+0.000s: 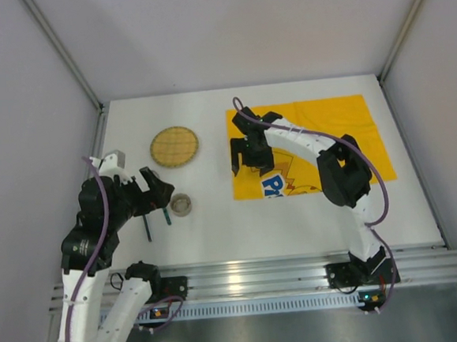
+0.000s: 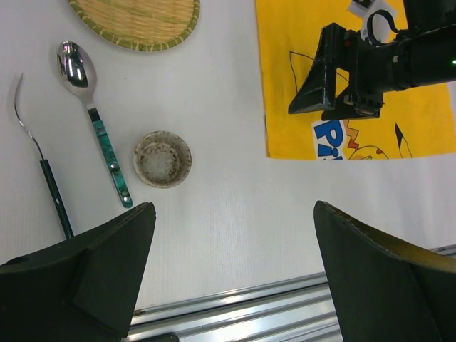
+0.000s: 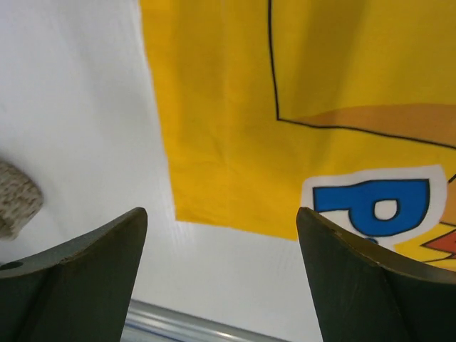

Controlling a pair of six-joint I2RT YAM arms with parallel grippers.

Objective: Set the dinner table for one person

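Note:
The dinner table (image 1: 217, 227) is a plain white top. On its right half lies a yellow cartoon-printed cloth (image 1: 313, 133), spread flat. My right gripper (image 1: 242, 168) hovers over the cloth's near left corner (image 3: 214, 206), open, with nothing between its fingers. A round woven plate (image 1: 174, 146) sits at the left. Nearer to me are a small speckled bowl (image 1: 181, 204), a green-handled spoon (image 2: 92, 114) and a dark-handled fork (image 2: 43, 171). My left gripper (image 1: 160, 188) hangs open and empty above the cutlery.
Aluminium rails (image 1: 253, 276) run along the near edge of the table. Grey walls close in the left, right and back. In the left wrist view the right gripper (image 2: 328, 71) shows over the cloth (image 2: 285, 85). The bowl's rim (image 3: 18, 203) shows at the right wrist view's left edge.

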